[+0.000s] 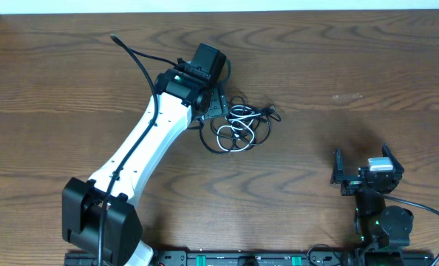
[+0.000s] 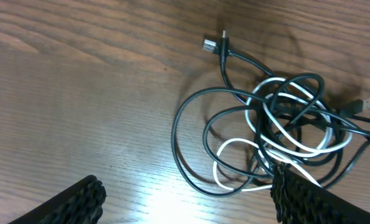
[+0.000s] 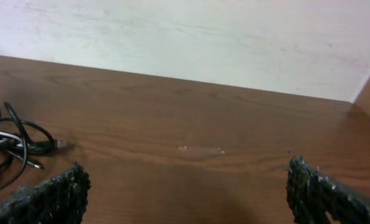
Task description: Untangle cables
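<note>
Shows black and white cables (image 2: 283,115) tangled on table (image 2: 79,93). Holds left fingers (image 2: 79,199) wide apart, empty, over tangle; right fingers (image 3: 48,196) likewise wide, empty.

Tangled cables (image 1: 239,125) beside left arm (image 1: 142,151), table (image 1: 330,59)

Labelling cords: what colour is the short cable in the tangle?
The short cable is white; clearest in left wrist view.

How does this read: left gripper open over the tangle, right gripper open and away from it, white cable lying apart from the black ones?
Not quite. The white cable is not apart: the left wrist view shows it looped through the black cables. The left gripper is open over the tangle, the right gripper open and away from it.
</note>
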